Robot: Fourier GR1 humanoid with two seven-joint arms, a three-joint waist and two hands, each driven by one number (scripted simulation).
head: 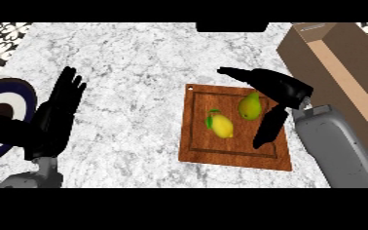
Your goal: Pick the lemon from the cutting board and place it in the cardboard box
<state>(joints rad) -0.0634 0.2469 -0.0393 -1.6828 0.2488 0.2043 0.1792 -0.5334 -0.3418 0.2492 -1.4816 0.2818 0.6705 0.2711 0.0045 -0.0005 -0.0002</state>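
On board: lemon (222, 125) lying beside pear (249, 105)
Right hand (277, 95): hovering, fingers spread, holding nothing
Left hand (57, 112): resting, fingers straight
Risk: fingers closing on pear instead

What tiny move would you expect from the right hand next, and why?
Probably a short shift left and down onto the lemon. The right hand is open over the cutting board, nearer the pear, with nothing held; its thumb ends just right of the lemon.

L robot hand (56, 112) open, R robot hand (282, 93) open, fingers spread
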